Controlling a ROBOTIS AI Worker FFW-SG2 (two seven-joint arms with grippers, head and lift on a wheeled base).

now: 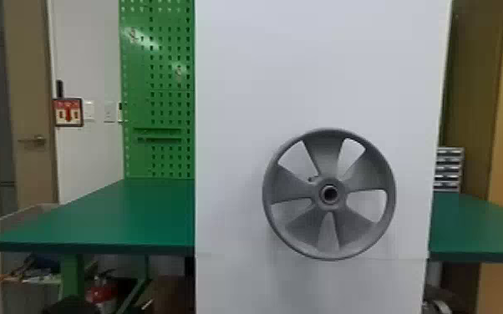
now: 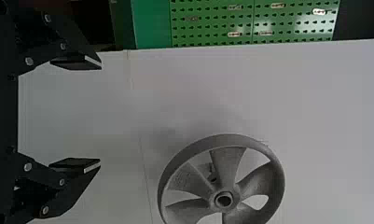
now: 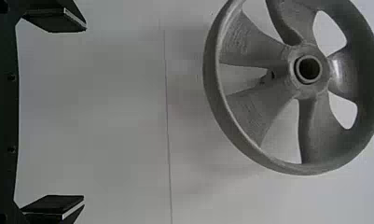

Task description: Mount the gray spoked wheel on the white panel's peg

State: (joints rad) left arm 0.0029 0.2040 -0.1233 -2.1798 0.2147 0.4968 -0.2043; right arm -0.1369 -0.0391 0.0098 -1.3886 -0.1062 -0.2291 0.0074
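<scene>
The gray spoked wheel (image 1: 282, 183) hangs upright against the white panel (image 1: 313, 75), right of the panel's middle and toward its lower part in the head view. A dark round opening shows at its hub; I cannot tell the peg apart there. In the left wrist view the left gripper (image 2: 100, 115) is open and empty, apart from the wheel (image 2: 225, 140). In the right wrist view the right gripper (image 3: 85, 114) stands open with nothing held, also apart from the wheel (image 3: 212, 79). Both grippers are in front of the white panel.
A green table (image 1: 138, 217) extends left of the panel and another green tabletop (image 1: 472, 225) right of it. Behind the left side stands a green pegboard (image 1: 158, 100). Small drawers (image 1: 449, 169) sit at the right, and a red extinguisher (image 1: 103, 290) is beneath the left table.
</scene>
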